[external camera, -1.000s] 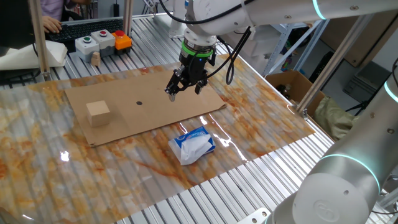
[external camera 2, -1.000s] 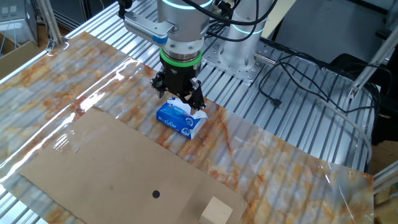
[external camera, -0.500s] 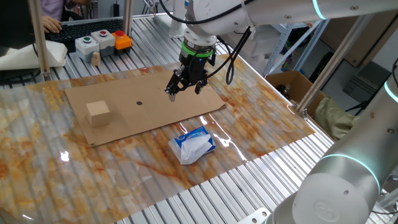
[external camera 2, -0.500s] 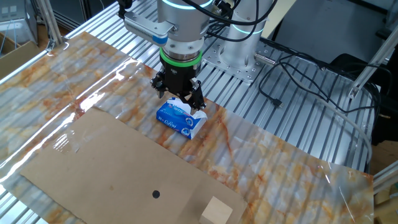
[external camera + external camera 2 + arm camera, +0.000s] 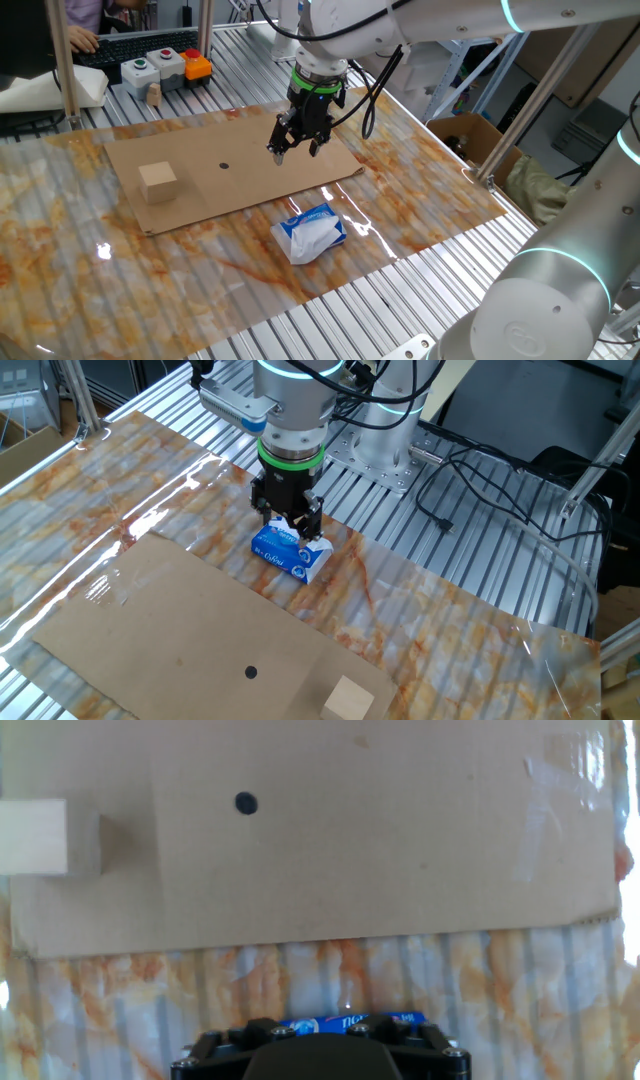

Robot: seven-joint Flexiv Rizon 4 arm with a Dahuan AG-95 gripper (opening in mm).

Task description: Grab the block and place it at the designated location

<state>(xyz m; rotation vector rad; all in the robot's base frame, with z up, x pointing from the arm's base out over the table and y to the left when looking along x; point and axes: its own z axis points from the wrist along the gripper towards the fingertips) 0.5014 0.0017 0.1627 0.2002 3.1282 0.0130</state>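
Note:
The block (image 5: 158, 182) is a light-tan wooden cube on the left part of the brown cardboard sheet (image 5: 240, 195). It also shows at the block (image 5: 349, 698) and at the block (image 5: 33, 837). The designated location (image 5: 224, 166) is a small black dot on the sheet, right of the block, seen again as the dot (image 5: 251, 672) and the dot (image 5: 245, 803). My gripper (image 5: 296, 147) hangs in the air over the blue-and-white packet, well away from the block. Its fingers stand apart with nothing between them. The other fixed view puts the gripper (image 5: 289, 523) above the blue-and-white packet (image 5: 292, 552).
The soft packet (image 5: 310, 232) lies on the marbled table off the sheet's near edge. A button box (image 5: 165, 67) and a small wooden peg (image 5: 153, 94) stand at the back left. An open cardboard box (image 5: 465, 135) sits beyond the table's right side.
The gripper's fingers have drawn closer together than half a second ago. The arm, block and packet stay where they were.

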